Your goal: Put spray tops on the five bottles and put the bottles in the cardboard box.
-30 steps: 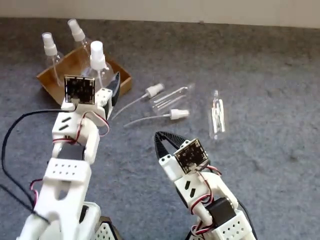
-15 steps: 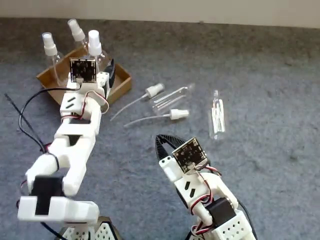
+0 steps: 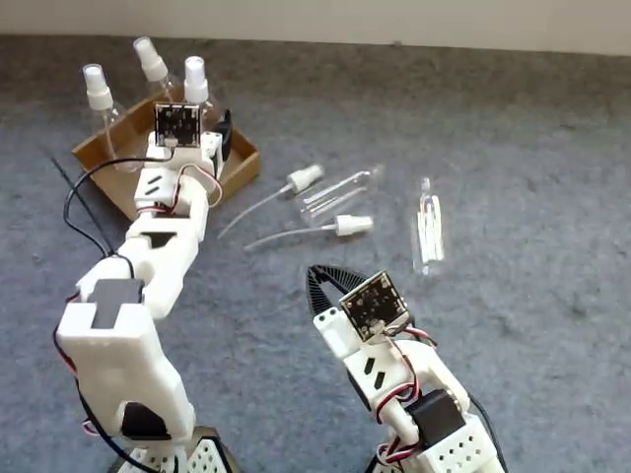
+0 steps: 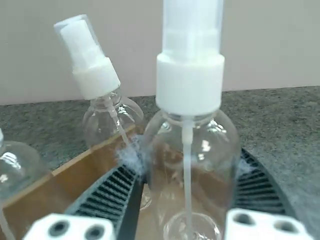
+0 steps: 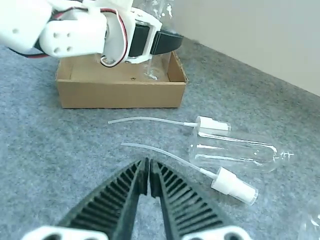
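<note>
L gripper [image 4: 186,202] clamped on capped bottle [image 4: 187,150], upright at cardboard box [image 3: 244,161] far corner | R gripper [image 5: 148,169] closed, empty, well apart from box | bottle prob. light, thin, slippery plastic: hold body's middle, not spray top [image 4: 190,75], squeeze gently

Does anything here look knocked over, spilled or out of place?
Nothing spilled or broken. A topless bottle and a second bottle lie on their sides on the carpet, two loose spray tops beside the first. At the far side of the cardboard box, one capped bottle leans tilted.
</note>
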### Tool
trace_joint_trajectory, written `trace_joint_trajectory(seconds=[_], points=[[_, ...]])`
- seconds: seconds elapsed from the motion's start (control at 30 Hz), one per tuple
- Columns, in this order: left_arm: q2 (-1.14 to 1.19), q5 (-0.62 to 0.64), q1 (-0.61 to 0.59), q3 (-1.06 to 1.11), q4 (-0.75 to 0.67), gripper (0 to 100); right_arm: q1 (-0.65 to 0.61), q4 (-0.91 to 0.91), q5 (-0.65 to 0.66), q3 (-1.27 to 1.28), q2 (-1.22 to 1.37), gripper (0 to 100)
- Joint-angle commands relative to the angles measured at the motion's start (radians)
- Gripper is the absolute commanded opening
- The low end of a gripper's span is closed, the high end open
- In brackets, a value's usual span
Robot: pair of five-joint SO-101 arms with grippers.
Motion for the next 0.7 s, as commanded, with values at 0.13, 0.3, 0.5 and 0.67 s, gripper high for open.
trace_joint_trajectory(seconds=[0.13,0.3,0.5,0.67], points=[[0.084,0.011,-0.015,-0.151,-0.031,13,0.010,0.008,0.009,0.125,-0.002,0.5],[0.114,0.011,-0.010,-0.159,-0.031,13,0.010,0.008,0.009,0.124,-0.002,0.5],[0.114,0.011,-0.013,-0.159,-0.028,13,0.010,0.008,0.009,0.124,-0.002,0.5],[0.116,0.011,-0.013,-0.156,-0.026,13,0.025,0.008,0.009,0.124,-0.002,0.5]])
